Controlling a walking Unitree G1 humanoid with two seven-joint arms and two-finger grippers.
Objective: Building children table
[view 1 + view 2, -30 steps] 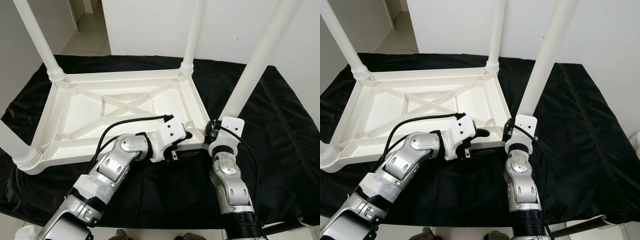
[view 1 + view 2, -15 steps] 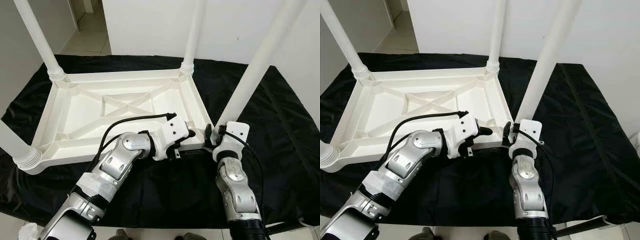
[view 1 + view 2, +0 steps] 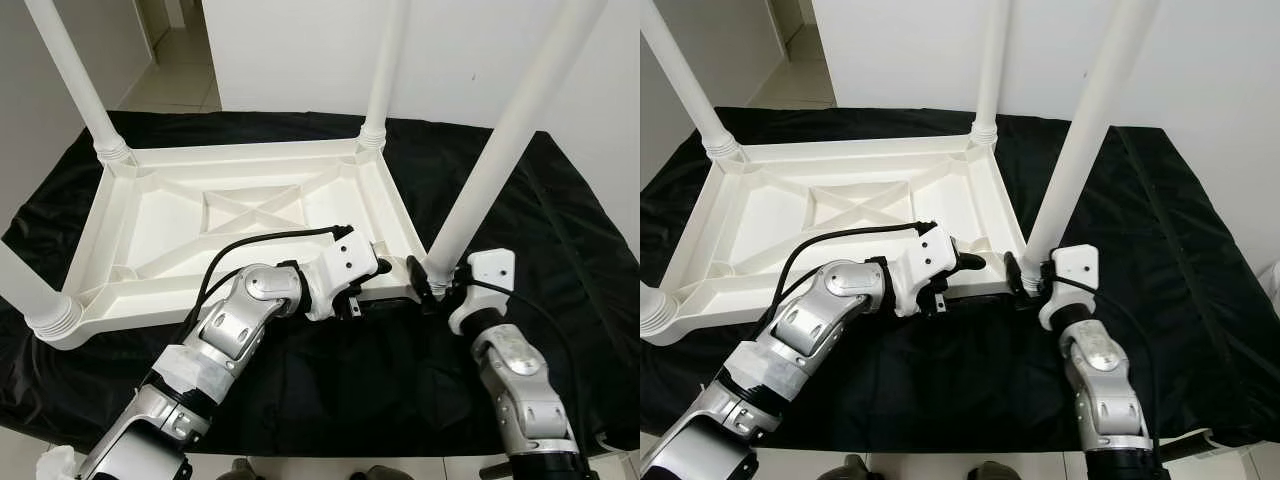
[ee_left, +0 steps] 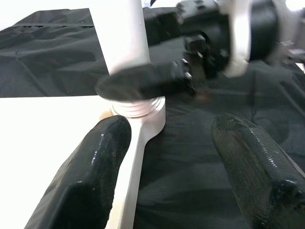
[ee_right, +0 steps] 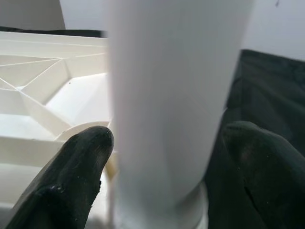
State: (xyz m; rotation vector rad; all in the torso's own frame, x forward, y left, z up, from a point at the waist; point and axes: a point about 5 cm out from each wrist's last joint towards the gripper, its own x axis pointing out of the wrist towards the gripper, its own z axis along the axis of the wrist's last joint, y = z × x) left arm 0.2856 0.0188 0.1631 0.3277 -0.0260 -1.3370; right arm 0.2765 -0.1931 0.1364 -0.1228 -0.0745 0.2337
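The white plastic table [image 3: 150, 300] lies upside down on a black cloth, its legs pointing up. My right gripper [image 3: 428, 285] is at the near right corner. In the right wrist view its fingers [image 5: 76, 176] sit on either side of the leg [image 5: 171, 95] just above the collar with a gap between the leg and the right finger. That near right leg [image 3: 500, 150] leans slightly to the right. My left gripper [image 3: 372, 285] is open at the table's near rim, just left of the same corner. One finger [image 4: 95, 162] is over the white rim and the other is over the cloth.
The black cloth [image 3: 560, 240] covers the work surface out to its edges. The other legs stand at the far left [image 3: 75, 75], the far right [image 3: 385, 60] and the near left [image 3: 25, 285]. A tiled floor shows beyond the far left corner.
My right forearm has swung to the right around the base of the near right leg while its fingers stayed at the collar. The left gripper barely moved.
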